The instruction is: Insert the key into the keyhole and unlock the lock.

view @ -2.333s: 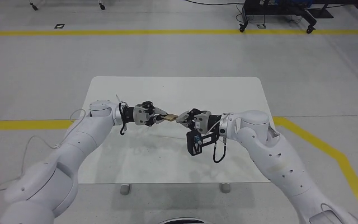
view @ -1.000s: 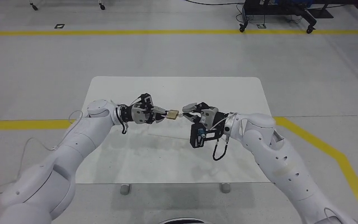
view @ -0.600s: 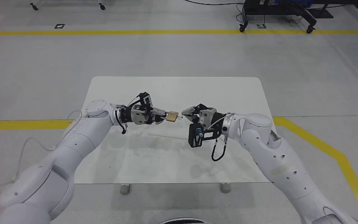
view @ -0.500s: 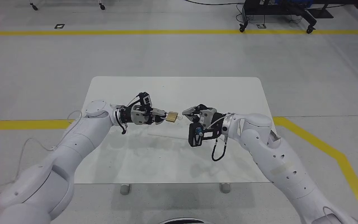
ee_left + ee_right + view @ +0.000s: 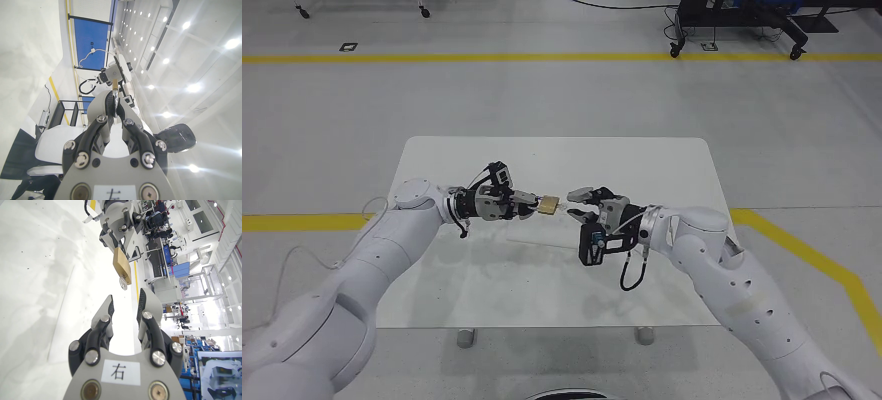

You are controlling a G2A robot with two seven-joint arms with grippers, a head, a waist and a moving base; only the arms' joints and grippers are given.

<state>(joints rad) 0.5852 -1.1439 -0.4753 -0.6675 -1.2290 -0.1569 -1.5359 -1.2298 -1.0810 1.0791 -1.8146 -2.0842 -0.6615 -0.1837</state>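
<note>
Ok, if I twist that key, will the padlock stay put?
Probably pivots some: the left gripper holds the padlock only at its shackle end. The brass body looks solid, likely heavy for its size. The key is small, smooth metal, possibly slippery.

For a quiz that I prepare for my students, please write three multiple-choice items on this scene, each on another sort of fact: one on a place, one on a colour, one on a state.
1. Where is the key?
A. flat on the table
B. inserted in the lock
C. on the floor

2. What colour is the lock's body?
A. brass yellow
B. red
C. black

3. In what state is the right hand?
A. shut on the key
B. shut on the lock
C. open, holding nothing

Answers:
1 B: the key's head sticks out of the end of the lock, which the left hand holds above the table.
2 A: the body shows brass yellow in the right wrist view.
3 C: its jaws stand apart, short of the key.
</note>
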